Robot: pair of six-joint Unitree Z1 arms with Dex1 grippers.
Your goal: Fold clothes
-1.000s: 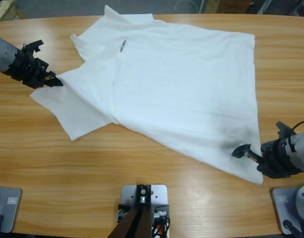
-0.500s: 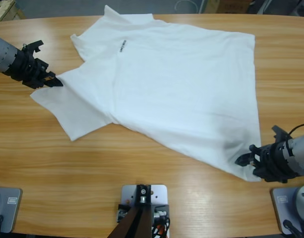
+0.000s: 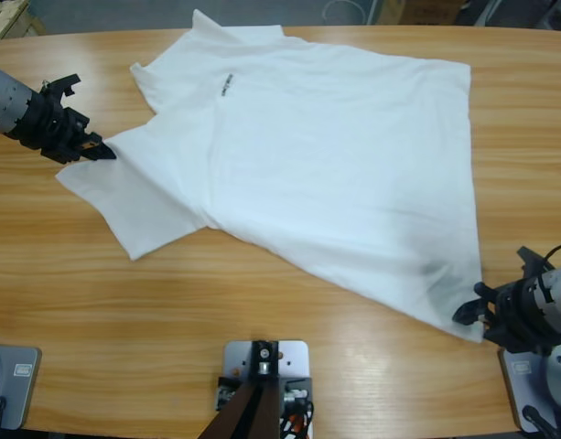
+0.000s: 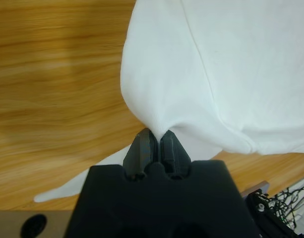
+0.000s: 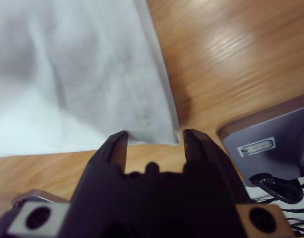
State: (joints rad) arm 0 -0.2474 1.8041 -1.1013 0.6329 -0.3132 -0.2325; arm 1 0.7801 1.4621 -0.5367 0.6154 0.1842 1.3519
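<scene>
Since a second ago the right gripper has pulled back toward the table's right end: it was lying over the lower right corner of the white T-shirt and now is still over that corner, at the hem's tip. The dark shadow it cast on the fabric there has shrunk to a faint smudge. Everything else matches the earlier high views.

In the right wrist view the gripper has its two black jaws spread apart, with nothing between them; the shirt's hem corner lies flat on the wood just ahead of the jaw tips.

Over on the other side, the left gripper rests at the outer edge of the shirt's sleeve. The left wrist view shows that gripper with its jaws pressed together on a pinch of the sleeve's white fabric, which bunches up into a small peak where it meets the tips.

The T-shirt is spread across the middle of the wooden table, chest up, with its collar toward the left end and its hem running down the right side. A tiny dark logo shows on the chest. The held sleeve fans out toward the left, lying mostly flat.
</scene>
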